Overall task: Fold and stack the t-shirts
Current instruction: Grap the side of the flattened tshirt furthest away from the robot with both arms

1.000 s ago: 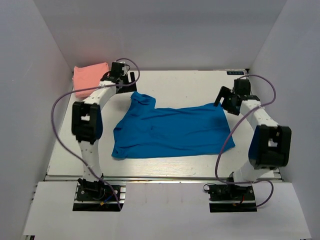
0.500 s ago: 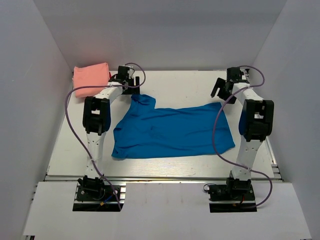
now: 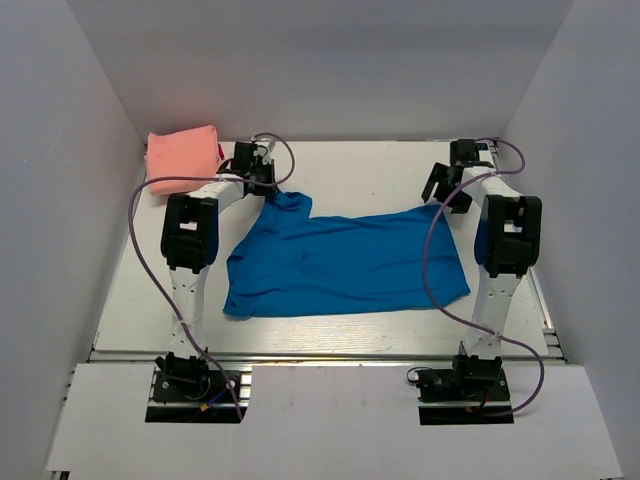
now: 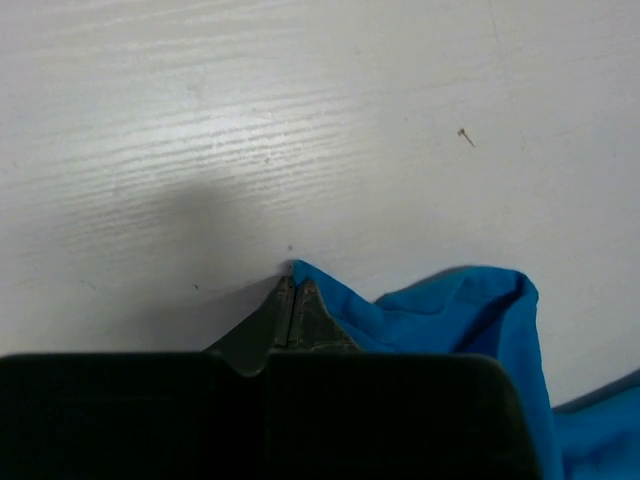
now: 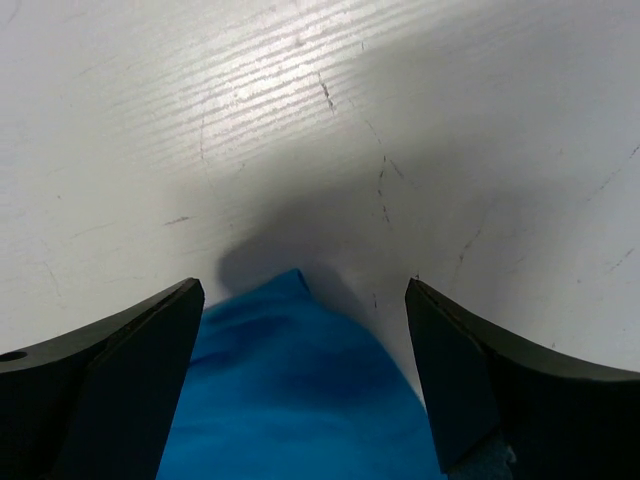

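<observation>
The blue t-shirt (image 3: 340,265) lay spread flat on the desk (image 3: 370,175), and both arms had gone for its far edge. The left tool (image 4: 291,285) was down at the shirt's far left corner, by the bunched collar end. Its tips were pressed together with the point of blue cloth rising right at them, seemingly pinched, and a rumpled fold of the shirt sat just to one side. Over at the shirt's far right corner, the right tool (image 5: 305,290) was spread wide, one dark finger (image 5: 130,350) on each side of the cloth's tip, hovering over it and not touching the fabric as far as the wrist view showed. Compared with half a second before, the left tool had slid a little closer in to the collar corner. The right tool had dropped from just beyond the shirt's edge to right over it. A full second back, the right arm's elbow had been swung out wide of the shirt; here it stood upright along the shirt's right side. The shirt itself had kept its outline through all of that. The salmon-pink t-shirt (image 3: 182,155) sat folded beyond the blue shirt's far left corner, just past the left arm, in the same place as before.
</observation>
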Available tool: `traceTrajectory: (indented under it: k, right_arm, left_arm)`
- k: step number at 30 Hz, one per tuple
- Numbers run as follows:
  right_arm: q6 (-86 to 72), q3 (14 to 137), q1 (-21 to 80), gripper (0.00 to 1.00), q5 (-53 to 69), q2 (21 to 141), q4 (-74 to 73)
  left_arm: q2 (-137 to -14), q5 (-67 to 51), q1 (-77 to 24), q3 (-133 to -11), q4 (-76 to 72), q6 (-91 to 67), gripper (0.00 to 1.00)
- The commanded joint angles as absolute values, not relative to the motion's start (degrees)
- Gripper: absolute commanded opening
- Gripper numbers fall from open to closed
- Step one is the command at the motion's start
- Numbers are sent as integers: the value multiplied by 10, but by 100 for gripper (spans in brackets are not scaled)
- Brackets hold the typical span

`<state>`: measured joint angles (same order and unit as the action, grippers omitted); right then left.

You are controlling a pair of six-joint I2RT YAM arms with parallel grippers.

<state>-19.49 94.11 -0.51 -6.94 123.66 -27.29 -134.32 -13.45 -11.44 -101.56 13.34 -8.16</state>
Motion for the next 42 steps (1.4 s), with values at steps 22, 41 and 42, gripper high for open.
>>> traceTrajectory:
  k: [22, 41, 42]
  right_arm:
    - [-168, 867, -2, 0, -23, 1160, -158]
    - [-164, 708, -4, 0, -29, 984, -104]
    - [-163, 708, -4, 0, -31, 980, -105]
  left_arm:
    - [-1079, -196, -117, -781, -54, -82, 0]
    - [-720, -264, -117, -418, -73, -133, 0]
    - [-695, -258, -117, -397, -78, -142, 0]
